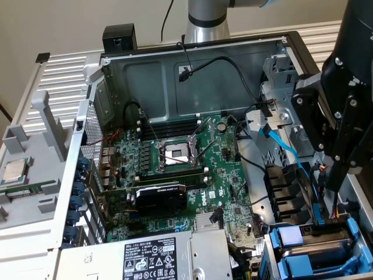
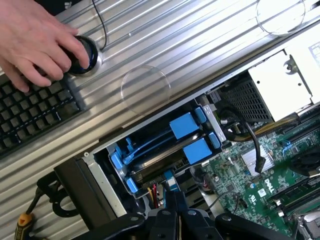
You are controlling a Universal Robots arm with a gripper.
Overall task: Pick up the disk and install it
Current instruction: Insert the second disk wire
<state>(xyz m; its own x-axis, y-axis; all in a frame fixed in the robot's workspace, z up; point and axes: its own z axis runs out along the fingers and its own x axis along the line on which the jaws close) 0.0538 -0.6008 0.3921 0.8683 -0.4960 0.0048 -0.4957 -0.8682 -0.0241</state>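
My claw (image 2: 172, 210) is closed and empty, hovering over the blue drive bay (image 2: 165, 145) — I can see a disk seated there, so installation looks finished.

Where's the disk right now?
The disk sits in the drive bay at the exterior view's lower right, blue frame around it, right of the motherboard. The shut gripper is just above it.

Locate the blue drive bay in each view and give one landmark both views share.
Exterior view: the blue drive bay sits in the case's corner at the exterior view's lower right, under the gripper.
Wrist view: the bay lies mid-picture, against the case edge.
Shared landmark: the green motherboard.
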